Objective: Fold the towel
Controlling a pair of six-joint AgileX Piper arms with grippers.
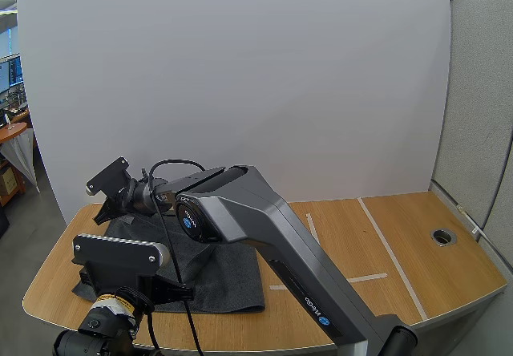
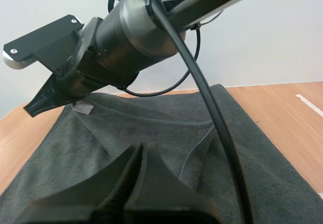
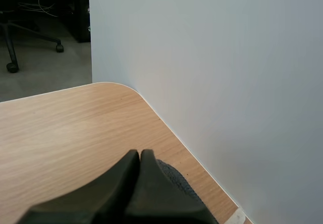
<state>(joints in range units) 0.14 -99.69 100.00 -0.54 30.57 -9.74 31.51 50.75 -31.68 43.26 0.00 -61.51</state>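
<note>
Presently the left end effector is held closed, empty, over the towel. The right end effector is closed near the worktop's far-left corner.

1. High view is looking forward and down over the table from behind the arms.
2. Left wrist view is skimming close over the towel — shared with the high view.
3. Right wrist view is facing the table's corner, close up.

Wooden table, dark grey towel spread on it
</note>
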